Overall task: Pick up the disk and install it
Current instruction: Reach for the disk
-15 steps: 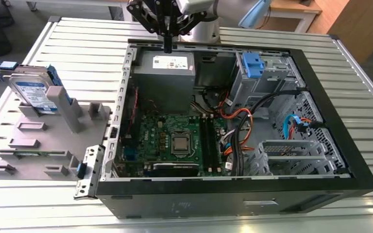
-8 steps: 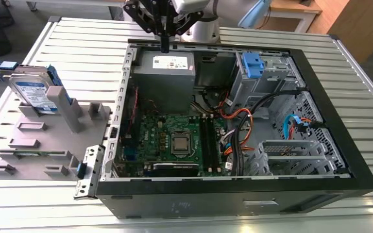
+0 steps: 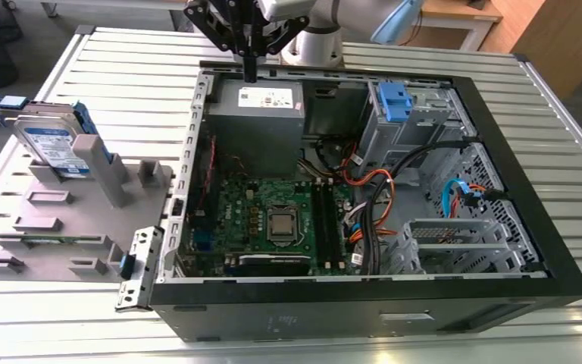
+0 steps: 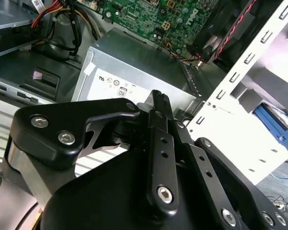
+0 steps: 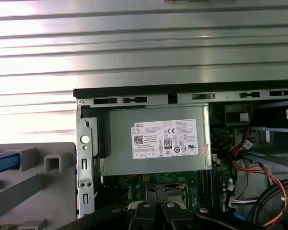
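The disk [image 3: 54, 144], a silver drive with a white and blue label in a blue bracket, stands tilted on a grey holder [image 3: 64, 227] at the exterior view's left, outside the computer case [image 3: 533, 227]. My gripper [image 3: 251, 70] hangs over the back edge of the case, above the grey power supply box [image 3: 258, 102], well away from the disk. Its black fingers point down and are shut with nothing between them. The second wrist view shows the fingers [image 4: 159, 100] pressed together above the same box [image 4: 134, 72].
The open case holds a green motherboard [image 3: 270, 220], bundled cables [image 3: 372, 189], a blue-tabbed drive bay [image 3: 394, 102] and a metal cage [image 3: 453, 243]. The ribbed metal table [image 3: 58, 326] surrounds it. The power supply's white sticker [image 5: 165, 139] faces the first wrist view.
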`<state>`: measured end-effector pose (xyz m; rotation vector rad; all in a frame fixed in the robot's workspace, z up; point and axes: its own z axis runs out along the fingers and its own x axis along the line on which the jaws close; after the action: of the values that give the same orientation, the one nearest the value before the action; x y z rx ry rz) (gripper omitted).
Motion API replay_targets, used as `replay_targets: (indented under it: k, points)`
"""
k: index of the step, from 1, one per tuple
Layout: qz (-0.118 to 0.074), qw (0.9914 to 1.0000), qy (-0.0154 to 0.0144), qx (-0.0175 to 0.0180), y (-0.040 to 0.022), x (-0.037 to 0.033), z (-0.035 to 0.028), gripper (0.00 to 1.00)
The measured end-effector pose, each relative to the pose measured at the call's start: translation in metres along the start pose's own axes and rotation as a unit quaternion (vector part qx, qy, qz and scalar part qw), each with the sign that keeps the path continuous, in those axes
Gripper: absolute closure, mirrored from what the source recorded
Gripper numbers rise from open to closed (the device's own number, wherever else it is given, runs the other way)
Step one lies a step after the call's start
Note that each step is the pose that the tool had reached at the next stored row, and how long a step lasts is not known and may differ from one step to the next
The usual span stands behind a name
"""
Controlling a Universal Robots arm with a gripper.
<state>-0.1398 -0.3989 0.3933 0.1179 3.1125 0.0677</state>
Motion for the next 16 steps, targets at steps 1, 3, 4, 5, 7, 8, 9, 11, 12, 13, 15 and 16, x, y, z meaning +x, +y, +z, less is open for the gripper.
replay_targets:
  k: [1,3,4,5,7,8,9,11,12,13,15,16]
  points:
    - [0.0,1.0,0.0,0.0,0.0,0.0,0.0,0.89]
    - [0.0,1.0,0.0,0.0,0.0,0.0002,0.0,0.89]
    - [0.0,1.0,0.0,0.0,0.0,0.0002,0.0,0.89]
    - [0.0,1.0,0.0,0.0,0.0,0.0002,0.0,0.89]
    - [0.0,1.0,0.0,0.0,-0.0001,0.0003,0.0,0.89]
    - [0.0,1.0,0.0,0.0,-0.0001,0.0003,0.0,0.89]
    - [0.0,1.0,0.0,0.0,-0.0001,0.0003,0.0,0.89]
    - [0.0,1.0,0.0,0.0,-0.0001,0.0008,0.0,0.89]
    - [0.0,1.0,0.0,0.0,-0.0002,0.0014,-0.0001,0.89]
    - [0.0,1.0,0.0,0.0,-0.0002,0.002,-0.0001,0.89]
    - [0.0,1.0,0.0,0.0,-0.0003,0.0039,-0.0001,0.89]
    - [0.0,1.0,0.0,0.0,-0.0004,0.005,-0.0002,0.89]
